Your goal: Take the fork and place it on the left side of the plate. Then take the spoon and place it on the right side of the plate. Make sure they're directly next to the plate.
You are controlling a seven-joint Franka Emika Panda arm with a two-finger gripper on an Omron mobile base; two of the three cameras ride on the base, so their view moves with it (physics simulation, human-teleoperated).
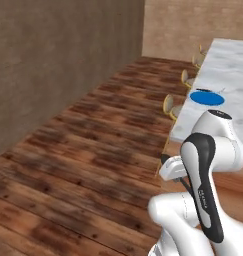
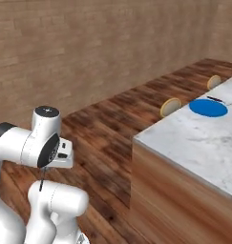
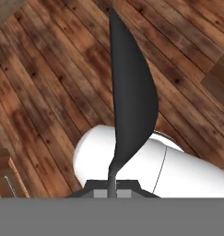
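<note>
My gripper (image 3: 112, 188) is shut on the thin stem of the grey spoon (image 3: 132, 92), whose dark oval bowl stands edge-on above the fingertips, over the wooden floor. In the right base view the spoon (image 2: 41, 184) hangs as a thin dark line under my hand, well short of the counter. The blue plate (image 1: 207, 98) (image 2: 208, 108) lies flat on the marble counter, far ahead of the gripper. A thin dark utensil, apparently the fork (image 2: 214, 99), lies close against the plate's edge; it is too small to make out the tines.
The marble counter (image 2: 194, 138) has a wooden side panel facing me. Round tan stools (image 1: 170, 105) (image 2: 171, 107) stand along its left side. A brown wall (image 1: 53, 65) runs along the left, with open wooden floor between it and the counter.
</note>
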